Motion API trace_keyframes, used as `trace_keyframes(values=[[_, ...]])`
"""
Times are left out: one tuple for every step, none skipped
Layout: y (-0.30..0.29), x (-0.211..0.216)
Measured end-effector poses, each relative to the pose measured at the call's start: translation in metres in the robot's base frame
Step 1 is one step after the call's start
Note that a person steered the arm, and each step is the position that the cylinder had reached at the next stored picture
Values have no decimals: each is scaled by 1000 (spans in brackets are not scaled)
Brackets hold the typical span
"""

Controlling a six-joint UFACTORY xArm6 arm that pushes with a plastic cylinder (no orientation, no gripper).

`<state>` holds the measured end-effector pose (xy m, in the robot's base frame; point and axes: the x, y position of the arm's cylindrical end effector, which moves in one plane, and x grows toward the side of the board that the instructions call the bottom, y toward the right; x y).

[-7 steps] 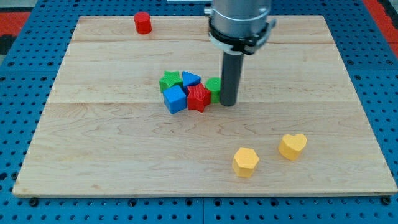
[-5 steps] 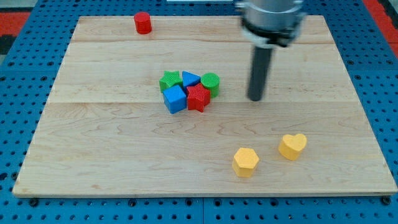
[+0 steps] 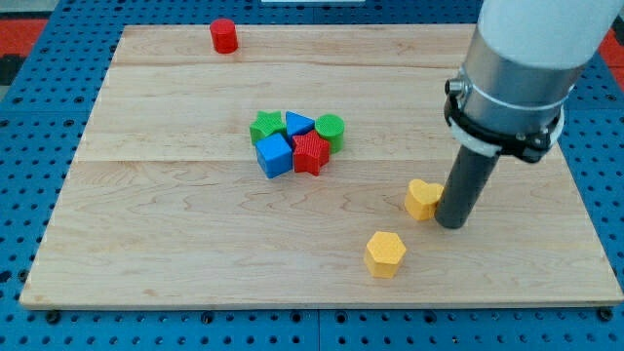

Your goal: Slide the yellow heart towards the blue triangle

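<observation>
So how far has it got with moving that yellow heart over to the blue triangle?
Started, not finished. My tip is pressed against the yellow heart on its right side in the view, so the push is under way. Still left: the blue triangle sits in the cluster with the red star and blue cube, up and to the view's left, with bare board between.

The heart (image 3: 422,199) is flanked on the view's right by my tip (image 3: 451,223), which touches it. The hexagon (image 3: 385,253) is placed below-left of it. The triangle (image 3: 298,124) is set in a cluster (image 3: 292,142) well up-left.
</observation>
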<state>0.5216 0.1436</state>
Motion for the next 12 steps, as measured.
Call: trace_keyframes(values=[[-30, -18], [-46, -4], [-73, -34], [-63, -69], [-32, -81], [4, -81], [5, -103], [1, -140], [57, -168], [46, -179], [-7, -179], [-51, -179]])
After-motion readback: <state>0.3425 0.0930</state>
